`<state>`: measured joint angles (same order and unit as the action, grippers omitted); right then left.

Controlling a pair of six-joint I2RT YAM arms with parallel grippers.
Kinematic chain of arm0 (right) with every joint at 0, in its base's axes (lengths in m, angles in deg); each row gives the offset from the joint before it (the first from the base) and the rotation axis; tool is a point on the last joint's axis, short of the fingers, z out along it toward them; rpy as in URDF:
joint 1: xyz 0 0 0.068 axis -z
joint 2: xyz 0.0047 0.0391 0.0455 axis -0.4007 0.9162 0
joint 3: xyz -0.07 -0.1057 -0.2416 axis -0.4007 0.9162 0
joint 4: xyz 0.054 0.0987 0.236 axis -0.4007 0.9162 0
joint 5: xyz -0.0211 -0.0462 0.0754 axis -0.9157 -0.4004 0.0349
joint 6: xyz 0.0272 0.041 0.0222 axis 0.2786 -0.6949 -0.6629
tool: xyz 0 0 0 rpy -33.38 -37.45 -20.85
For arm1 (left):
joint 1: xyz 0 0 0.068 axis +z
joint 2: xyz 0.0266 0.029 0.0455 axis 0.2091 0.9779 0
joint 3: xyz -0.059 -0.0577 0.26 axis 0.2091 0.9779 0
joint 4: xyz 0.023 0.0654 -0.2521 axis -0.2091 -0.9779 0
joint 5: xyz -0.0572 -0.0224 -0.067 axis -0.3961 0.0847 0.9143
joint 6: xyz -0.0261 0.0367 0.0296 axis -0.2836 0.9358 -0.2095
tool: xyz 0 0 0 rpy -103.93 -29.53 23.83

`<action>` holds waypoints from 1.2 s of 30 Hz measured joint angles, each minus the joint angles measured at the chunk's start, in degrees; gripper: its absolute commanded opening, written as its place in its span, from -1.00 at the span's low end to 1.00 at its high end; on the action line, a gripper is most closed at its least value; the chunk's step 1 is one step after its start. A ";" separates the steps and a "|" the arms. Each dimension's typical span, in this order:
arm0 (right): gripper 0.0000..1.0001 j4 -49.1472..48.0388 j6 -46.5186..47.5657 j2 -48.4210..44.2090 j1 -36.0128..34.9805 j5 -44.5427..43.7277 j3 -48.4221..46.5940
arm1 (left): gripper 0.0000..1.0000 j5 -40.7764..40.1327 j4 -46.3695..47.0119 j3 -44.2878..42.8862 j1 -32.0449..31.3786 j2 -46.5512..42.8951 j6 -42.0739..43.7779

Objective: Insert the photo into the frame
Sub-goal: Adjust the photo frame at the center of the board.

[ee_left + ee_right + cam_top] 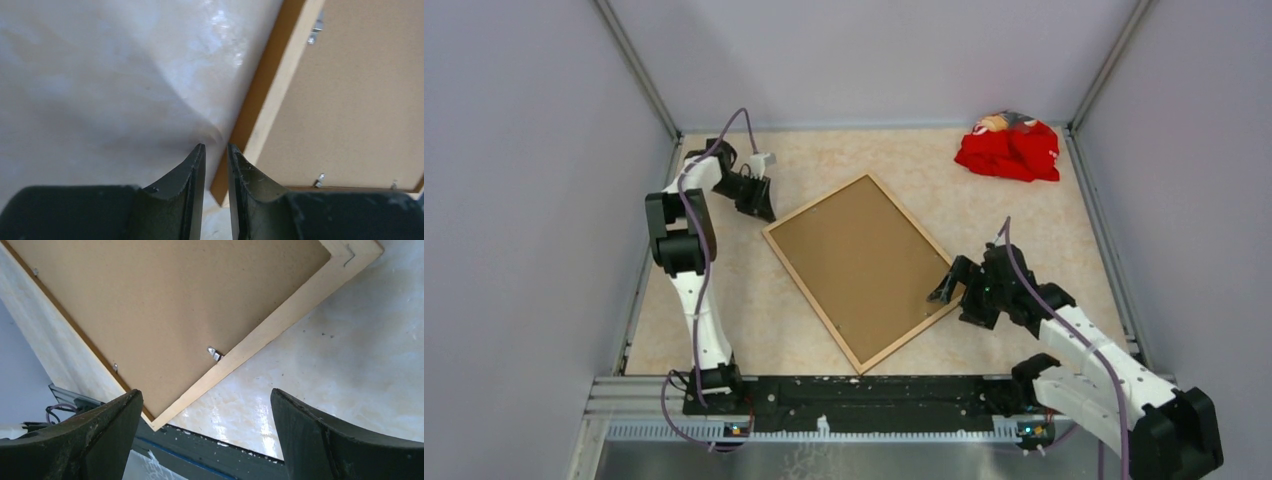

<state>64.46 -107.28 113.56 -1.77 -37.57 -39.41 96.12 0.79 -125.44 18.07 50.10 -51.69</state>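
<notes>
Right end effector (205,392) spread wide, left end effector (216,146) a near-closed empty slit; frame (812,300) lies front-down, face hidden.

Frame (280,316): pale bare wood, smooth. Backing board (175,305): matt brown fibreboard. Clips (216,354): bright metal. Table (350,370): glossy, smooth, marbled.

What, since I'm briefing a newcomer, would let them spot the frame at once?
On the pale marbled table, look at the middle. The frame lies there diagonally, back up: pale wood border around a brown board. Unlike the crumpled red bundle in the far right corner, it is flat and rectangular.
</notes>
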 measured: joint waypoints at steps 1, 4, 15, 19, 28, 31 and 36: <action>0.97 -0.52 -0.61 1.03 0.00 0.57 0.59 | -0.42 0.63 0.44 0.74 0.00 -0.20 0.11; 0.97 -2.64 -1.60 4.92 -0.02 1.42 1.95 | -0.42 2.05 3.34 4.50 0.24 -2.05 0.74; 0.97 -5.33 2.08 21.05 0.50 -2.78 -3.61 | -0.38 2.58 5.51 25.31 0.24 -15.04 9.42; 0.97 -4.74 5.77 25.70 3.37 -5.86 -8.11 | -0.37 2.25 3.08 31.12 -0.33 -18.88 13.49; 0.97 -4.04 10.99 24.74 6.43 -10.51 -16.50 | -0.32 2.49 -5.86 36.52 -2.10 -21.20 16.65; 0.97 -5.31 11.15 22.82 6.03 -10.75 -17.86 | -0.29 3.21 -6.58 35.12 -1.97 -21.18 15.89; 0.97 -7.26 10.32 23.37 0.35 -11.28 -19.37 | -0.24 5.51 -6.64 32.63 -1.90 -21.18 14.58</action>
<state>57.20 -96.96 136.93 -1.42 -48.85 -58.77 101.63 -5.85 -92.80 16.17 28.92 -37.11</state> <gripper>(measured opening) 0.986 0.375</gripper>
